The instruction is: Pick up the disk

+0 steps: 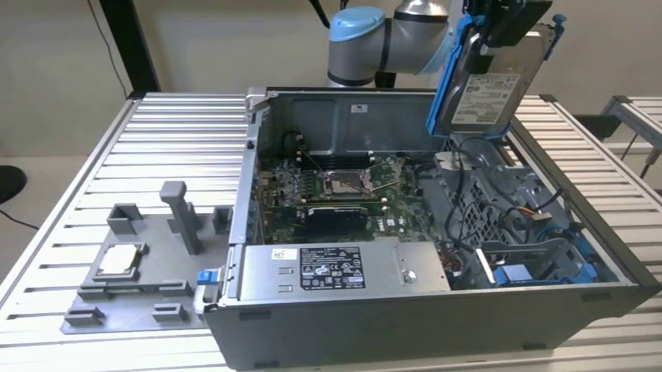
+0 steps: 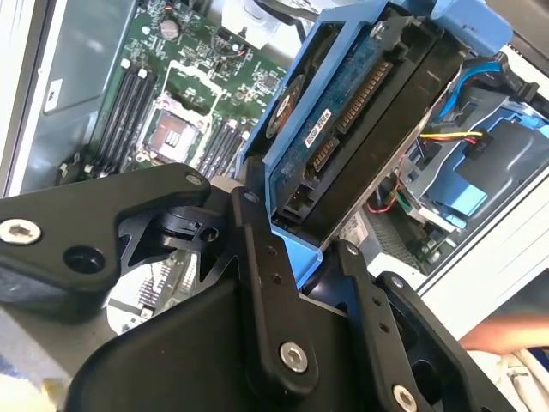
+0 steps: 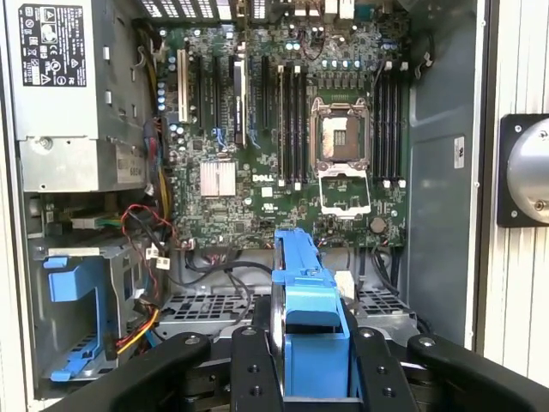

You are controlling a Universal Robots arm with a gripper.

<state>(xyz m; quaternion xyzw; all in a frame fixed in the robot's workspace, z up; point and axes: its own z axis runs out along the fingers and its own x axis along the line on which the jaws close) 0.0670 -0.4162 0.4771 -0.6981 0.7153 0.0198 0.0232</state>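
Observation:
The disk hangs upright above the back right corner of the open computer case, its white label facing the exterior view. A blue carrier frame edges it. My gripper is shut on the disk's upper end. In the second wrist view the disk shows its circuit-board side and connector, clamped between the black fingers. In the first wrist view the blue frame's edge stands between the two fingers of my gripper, over the motherboard.
The case lies open on a slatted metal table, with motherboard, a long silver box with a black label and blue drive bays inside. A grey fixture holding a small silver chip sits at the exterior view's left. A person's hand is near the case.

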